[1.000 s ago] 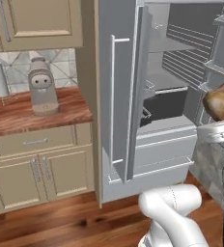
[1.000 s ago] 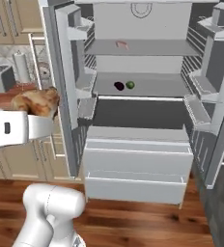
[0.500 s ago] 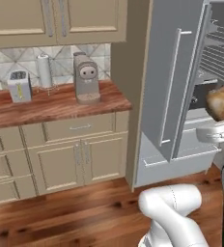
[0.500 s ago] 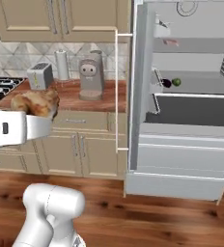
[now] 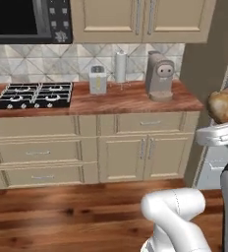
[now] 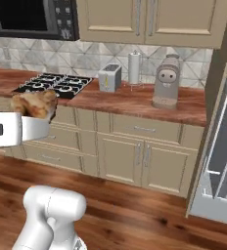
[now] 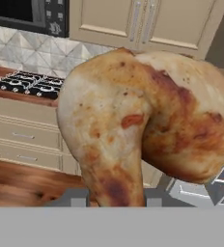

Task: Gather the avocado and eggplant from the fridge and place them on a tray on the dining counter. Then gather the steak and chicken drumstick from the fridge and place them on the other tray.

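Beige cabinets and a wood counter (image 5: 130, 101) have replaced the open fridge as the base turned away, the gripper (image 7: 115, 195) clamped narrowly on the browned roasted chicken drumstick (image 7: 147, 120) at twelve o'clock, evidently tray-bound.

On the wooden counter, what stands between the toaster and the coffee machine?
A paper towel roll stands upright between the toaster and the coffee machine, set nearer the backsplash; both base views show it.

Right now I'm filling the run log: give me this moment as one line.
phase: carrying | gripper: shut on chicken drumstick | facing: wooden counter with stove, toaster, coffee machine
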Robot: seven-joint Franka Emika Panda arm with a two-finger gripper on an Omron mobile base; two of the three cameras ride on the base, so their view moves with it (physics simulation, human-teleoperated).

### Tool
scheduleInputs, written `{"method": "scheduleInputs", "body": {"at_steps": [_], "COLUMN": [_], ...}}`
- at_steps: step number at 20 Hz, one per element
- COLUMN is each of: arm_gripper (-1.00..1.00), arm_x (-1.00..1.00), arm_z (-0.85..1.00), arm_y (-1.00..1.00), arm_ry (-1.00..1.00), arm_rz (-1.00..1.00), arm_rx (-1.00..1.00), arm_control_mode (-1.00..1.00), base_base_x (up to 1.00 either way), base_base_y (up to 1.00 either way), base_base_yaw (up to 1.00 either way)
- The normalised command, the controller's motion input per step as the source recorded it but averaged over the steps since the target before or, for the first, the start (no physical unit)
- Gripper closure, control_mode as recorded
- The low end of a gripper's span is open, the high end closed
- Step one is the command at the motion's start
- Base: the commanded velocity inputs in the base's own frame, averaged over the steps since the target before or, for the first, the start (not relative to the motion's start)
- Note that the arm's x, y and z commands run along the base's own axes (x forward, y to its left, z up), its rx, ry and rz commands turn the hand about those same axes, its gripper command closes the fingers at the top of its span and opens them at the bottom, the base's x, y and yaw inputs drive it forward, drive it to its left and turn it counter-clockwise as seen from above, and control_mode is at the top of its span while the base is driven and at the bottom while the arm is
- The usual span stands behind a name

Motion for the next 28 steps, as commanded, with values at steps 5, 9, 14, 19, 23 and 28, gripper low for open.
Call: {"method": "scheduleInputs", "body": {"at_steps": [5, 9, 14, 19, 23, 28], "arm_gripper": [1.0, 1.0, 1.0, 1.0, 1.0, 1.0], "arm_x": [0.0, 0.0, 0.0, 0.0, 0.0, 0.0], "arm_z": [0.0, 0.0, 0.0, 0.0, 0.0, 0.0], "arm_y": [0.0, 0.0, 0.0, 0.0, 0.0, 0.0], "arm_ry": [0.0, 0.0, 0.0, 0.0, 0.0, 0.0], "arm_rz": [0.0, 0.0, 0.0, 0.0, 0.0, 0.0], "arm_rx": [0.0, 0.0, 0.0, 0.0, 0.0, 0.0], "arm_control_mode": [1.0, 1.0, 1.0, 1.0, 1.0, 1.0], "base_base_x": [0.0, 0.0, 0.0, 0.0, 0.0, -0.06], "base_base_y": [0.56, 0.54, 0.57, 0.59, 0.6, 0.6], "base_base_yaw": [0.45, 0.47, 0.5, 0.52, 0.5, 0.47]}}
